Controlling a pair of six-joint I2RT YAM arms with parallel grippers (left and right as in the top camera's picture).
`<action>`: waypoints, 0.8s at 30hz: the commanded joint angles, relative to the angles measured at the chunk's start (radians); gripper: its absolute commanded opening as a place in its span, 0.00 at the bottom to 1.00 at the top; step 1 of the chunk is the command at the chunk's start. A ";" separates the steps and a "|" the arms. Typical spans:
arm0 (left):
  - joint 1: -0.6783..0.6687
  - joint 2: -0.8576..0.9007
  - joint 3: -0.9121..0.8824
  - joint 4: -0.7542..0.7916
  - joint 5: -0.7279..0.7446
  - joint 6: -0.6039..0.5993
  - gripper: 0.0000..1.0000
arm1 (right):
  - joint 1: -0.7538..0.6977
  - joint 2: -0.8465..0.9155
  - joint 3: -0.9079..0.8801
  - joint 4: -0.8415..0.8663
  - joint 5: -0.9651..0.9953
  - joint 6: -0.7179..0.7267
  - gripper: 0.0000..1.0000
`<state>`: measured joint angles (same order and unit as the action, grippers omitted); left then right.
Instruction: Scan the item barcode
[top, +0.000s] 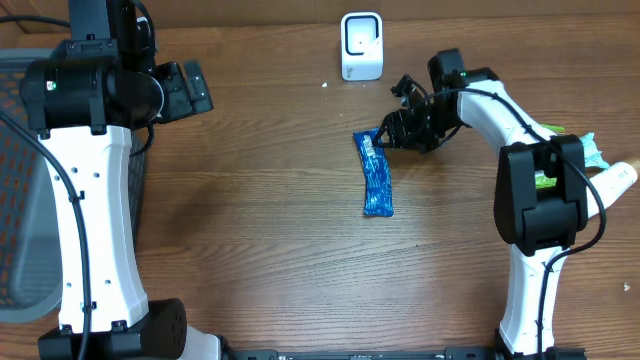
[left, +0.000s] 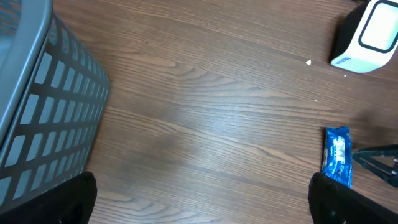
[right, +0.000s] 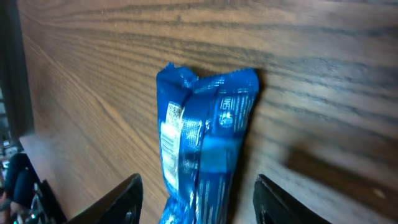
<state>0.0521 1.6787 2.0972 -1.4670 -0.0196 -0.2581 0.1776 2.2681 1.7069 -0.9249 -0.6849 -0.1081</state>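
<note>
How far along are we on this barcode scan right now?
Nothing looks done yet: the blue packet lies flat on the table, apart from the scanner. In hand: the right gripper straddles the packet's end nearer the scanner, jaws open, not yet gripping. Left to do: grasp, lift, and show the barcode to the scanner. The left gripper hangs open, idle.

Wooden table (top: 260, 200), blue packet (top: 376, 175) lying mid-table, white scanner (top: 361, 45) at far edge
</note>
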 joint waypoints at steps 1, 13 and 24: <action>-0.007 -0.003 0.018 0.002 -0.006 0.011 1.00 | 0.001 0.005 -0.039 0.055 -0.040 0.060 0.54; -0.006 -0.003 0.018 0.002 -0.006 0.011 1.00 | -0.005 0.019 -0.064 0.120 -0.011 0.160 0.37; -0.006 -0.003 0.018 0.002 -0.006 0.011 1.00 | 0.023 0.035 -0.067 0.134 0.072 0.293 0.31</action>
<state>0.0525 1.6787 2.0972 -1.4673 -0.0196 -0.2581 0.1810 2.2879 1.6489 -0.7883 -0.6502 0.1532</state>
